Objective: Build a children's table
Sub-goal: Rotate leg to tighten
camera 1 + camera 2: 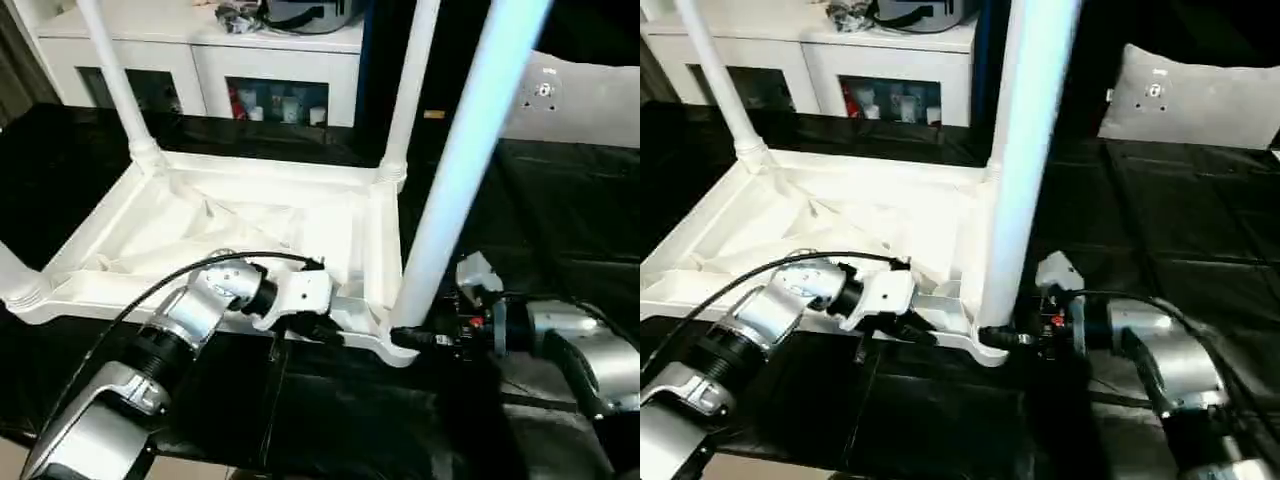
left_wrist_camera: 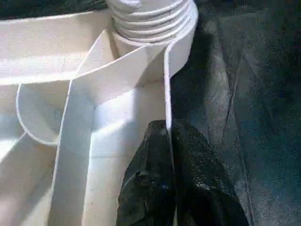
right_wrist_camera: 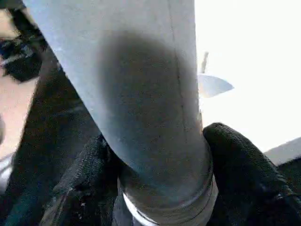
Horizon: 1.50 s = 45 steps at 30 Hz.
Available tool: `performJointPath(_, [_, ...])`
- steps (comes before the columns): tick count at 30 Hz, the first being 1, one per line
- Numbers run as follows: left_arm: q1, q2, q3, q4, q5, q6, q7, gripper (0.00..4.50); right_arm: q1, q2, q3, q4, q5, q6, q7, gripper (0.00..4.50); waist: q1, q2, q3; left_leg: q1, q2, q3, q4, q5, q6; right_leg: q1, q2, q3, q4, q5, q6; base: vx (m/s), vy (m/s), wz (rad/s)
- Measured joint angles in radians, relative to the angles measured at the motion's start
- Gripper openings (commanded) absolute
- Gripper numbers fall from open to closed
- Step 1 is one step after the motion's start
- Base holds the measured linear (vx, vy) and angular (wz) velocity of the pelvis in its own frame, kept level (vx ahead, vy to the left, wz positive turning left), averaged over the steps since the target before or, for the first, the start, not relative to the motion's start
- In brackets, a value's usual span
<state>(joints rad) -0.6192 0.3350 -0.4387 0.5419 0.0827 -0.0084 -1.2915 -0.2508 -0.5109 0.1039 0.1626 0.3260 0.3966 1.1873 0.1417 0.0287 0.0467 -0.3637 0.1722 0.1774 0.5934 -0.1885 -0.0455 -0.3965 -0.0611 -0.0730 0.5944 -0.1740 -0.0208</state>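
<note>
White plastic rectangular tabletop (image 1: 250,235) is lying upside down on the black sheet-covered work surface (image 1: 560,230), ribbed underside up. Three long white tapered tube legs are seen standing in its corner sockets: far-left leg (image 1: 115,80), far-right leg (image 1: 410,85), near-right leg (image 1: 470,160). A short stub of another white part (image 1: 12,278) is showing at the near-left corner; cut off by the picture edge, so it cannot be identified.

Left gripper (image 2: 171,179) is pinching the tabletop's thin near rim wall just beside the near-right corner socket; black fingers (image 2: 150,188) are closed tight, one on each side of the wall.

Right gripper (image 3: 160,188) is clamped around the base of the near-right leg, just above its threaded collar; fingers (image 3: 244,183) are spread to the tube's width, pressing on both sides.

White cabinet with glass doors (image 1: 200,60) is standing behind the surface.
</note>
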Motion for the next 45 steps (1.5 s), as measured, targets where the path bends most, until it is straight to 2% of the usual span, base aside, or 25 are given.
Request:
performJointPath(4, [0.007, -0.020, 0.022, -0.006, 0.006, 0.082, 0.059, 0.00, -0.001, 0.049, -0.023, 0.001, -0.011, 0.037, -0.104, 2.48, -0.011, 0.000, 0.000, 0.009, 0.000, 0.000, 0.000, 0.001, -0.001, 0.007, 0.000, 0.000, -0.002, -0.001, 0.001, 0.000, 0.000, 0.00])
performJointPath(6, [0.013, -0.068, 0.066, 0.000, 0.034, 0.180, 0.186, 0.00, -0.044, 0.154, -0.068, 0.053, -0.047, 0.061, -0.284, 2.48, -0.042, -0.001, 0.001, 0.015, 0.000, 0.000, 0.001, 0.001, -0.001, 0.012, -0.001, -0.003, -0.007, -0.001, 0.001, -0.028, 0.011, -0.03])
performJointPath(7, [0.012, -0.105, 0.090, 0.005, 0.042, 0.231, 0.258, 0.00, -0.075, 0.204, -0.092, 0.086, -0.064, 0.071, -0.385, 2.48, -0.059, 0.002, 0.001, 0.015, 0.000, -0.001, 0.001, 0.001, -0.001, 0.014, -0.004, -0.009, -0.012, -0.001, 0.001, -0.056, 0.021, -0.06])
performJointPath(9, [0.002, -0.193, 0.111, 0.011, 0.052, 0.310, 0.395, 0.00, -0.132, 0.262, -0.128, 0.138, -0.099, 0.077, -0.560, 2.48, -0.098, 0.009, 0.004, 0.012, 0.000, -0.006, 0.002, 0.001, 0.000, 0.020, -0.023, -0.044, -0.031, -0.001, 0.001, -0.042, 0.073, -0.15])
performJointPath(10, [0.002, -0.225, 0.118, 0.013, 0.050, 0.326, 0.435, 0.00, -0.143, 0.271, -0.139, 0.153, -0.104, 0.073, -0.604, 2.48, -0.109, 0.011, 0.006, 0.012, 0.000, -0.009, 0.000, 0.000, 0.000, 0.025, -0.027, -0.057, -0.042, -0.001, 0.002, -0.030, 0.089, -0.17])
performJointPath(12, [0.003, -0.279, 0.120, 0.022, 0.040, 0.351, 0.499, 0.00, -0.152, 0.278, -0.153, 0.175, -0.106, 0.051, -0.664, 2.48, -0.135, 0.012, 0.007, 0.011, 0.001, -0.011, 0.000, -0.003, 0.005, 0.032, -0.034, -0.073, -0.056, -0.001, 0.002, 0.010, 0.068, -0.07])
performJointPath(13, [0.003, -0.287, 0.119, 0.023, 0.035, 0.355, 0.511, 0.00, -0.153, 0.279, -0.156, 0.177, -0.106, 0.047, -0.674, 2.48, -0.142, 0.012, 0.007, 0.011, 0.000, -0.011, 0.000, -0.004, 0.006, 0.032, -0.035, -0.073, -0.056, -0.001, 0.002, 0.020, 0.054, -0.03])
performJointPath(14, [0.003, -0.291, 0.120, 0.023, 0.033, 0.360, 0.519, 0.00, -0.152, 0.280, -0.156, 0.177, -0.106, 0.043, -0.680, 3.04, -0.145, 0.012, 0.007, 0.011, -0.001, -0.010, 0.000, -0.004, 0.007, 0.032, -0.036, -0.073, -0.056, -0.001, 0.002, 0.000, 0.000, 0.00])
performJointPath(16, [0.002, -0.289, 0.122, 0.020, 0.038, 0.360, 0.529, 0.00, -0.151, 0.291, -0.156, 0.177, -0.126, 0.030, -0.684, 3.18, -0.144, 0.012, 0.007, 0.011, 0.000, -0.010, -0.002, -0.004, 0.007, 0.031, -0.036, -0.075, -0.056, -0.001, 0.002, 0.000, 0.000, 0.00])
performJointPath(17, [0.002, -0.287, 0.124, 0.019, 0.042, 0.357, 0.532, 0.00, -0.151, 0.295, -0.156, 0.176, -0.129, 0.025, -0.684, 3.40, -0.142, 0.012, 0.007, 0.010, 0.000, -0.010, -0.003, -0.004, 0.007, 0.030, -0.035, -0.075, -0.055, -0.001, 0.002, 0.000, 0.000, 0.00])
performJointPath(22, [0.001, -0.243, 0.108, 0.011, 0.052, 0.309, 0.509, 0.00, -0.121, 0.280, -0.150, 0.150, -0.121, -0.011, -0.633, 3.72, -0.133, 0.012, 0.007, 0.007, 0.001, -0.010, -0.004, -0.004, 0.007, 0.028, -0.035, -0.073, -0.052, 0.005, 0.001, 0.000, 0.000, 0.00])
performJointPath(23, [0.001, -0.235, 0.106, 0.011, 0.052, 0.301, 0.502, 0.00, -0.116, 0.273, -0.148, 0.146, -0.118, -0.016, -0.621, 3.96, -0.131, 0.012, 0.007, 0.007, 0.001, -0.010, -0.003, -0.004, 0.007, 0.027, -0.035, -0.072, -0.051, 0.009, 0.000, 0.000, 0.000, 0.00])
performJointPath(26, [-0.003, -0.210, 0.092, 0.012, 0.052, 0.255, 0.474, 0.00, -0.092, 0.229, -0.139, 0.117, -0.097, -0.030, -0.557, 4.18, -0.112, 0.011, 0.006, 0.004, 0.000, -0.006, -0.004, -0.005, 0.008, 0.020, -0.034, -0.066, -0.047, 0.024, 0.002, 0.000, 0.000, 0.00])
performJointPath(30, [-0.023, -0.133, 0.079, 0.034, 0.052, 0.160, 0.387, 0.00, -0.051, 0.142, -0.121, 0.083, -0.080, -0.042, -0.403, 4.47, -0.093, 0.011, 0.006, -0.005, 0.002, -0.006, -0.005, -0.002, 0.012, 0.004, -0.032, -0.061, -0.030, 0.023, -0.002, 0.000, 0.000, 0.00])
performJointPath(33, [-0.031, -0.090, 0.072, 0.055, 0.052, 0.099, 0.335, 0.00, -0.043, 0.095, -0.117, 0.074, -0.060, -0.042, -0.322, 4.47, -0.084, 0.011, 0.006, -0.007, 0.002, -0.003, -0.003, -0.001, 0.013, -0.005, -0.031, -0.056, -0.020, 0.019, -0.003, 0.000, 0.000, 0.00])
performJointPath(38, [-0.040, -0.037, 0.037, 0.073, 0.050, 0.004, 0.224, 0.00, -0.041, -0.006, -0.099, 0.034, -0.034, -0.047, -0.178, 4.47, -0.074, 0.011, 0.006, -0.006, 0.002, -0.001, 0.001, -0.004, 0.009, -0.004, -0.032, -0.052, -0.018, 0.017, 0.001, 0.000, 0.000, 0.00])
performJointPath(42, [-0.040, 0.005, 0.020, 0.073, 0.039, -0.052, 0.122, 0.00, -0.041, -0.040, -0.090, 0.034, -0.027, -0.058, -0.085, 4.47, -0.054, 0.010, 0.006, -0.005, 0.002, -0.001, 0.002, -0.004, 0.007, -0.003, -0.032, -0.051, -0.018, 0.016, 0.001, 0.000, 0.000, 0.00])
performJointPath(43, [-0.040, 0.010, 0.015, 0.072, 0.037, -0.064, 0.099, 0.00, -0.041, -0.046, -0.081, 0.034, -0.020, -0.057, -0.061, 4.21, -0.050, 0.010, 0.006, -0.004, 0.002, -0.001, 0.002, -0.004, 0.007, -0.002, -0.032, -0.051, -0.018, 0.016, 0.001, 0.000, 0.000, 0.00])
performJointPath(45, [-0.040, 0.020, 0.000, 0.067, 0.029, -0.090, 0.055, 0.00, -0.042, -0.058, -0.056, 0.034, -0.007, -0.051, -0.014, 4.13, -0.042, 0.009, 0.006, -0.004, 0.002, 0.000, 0.002, -0.004, 0.007, -0.002, -0.032, -0.049, -0.017, 0.016, 0.001, 0.000, 0.000, 0.00])
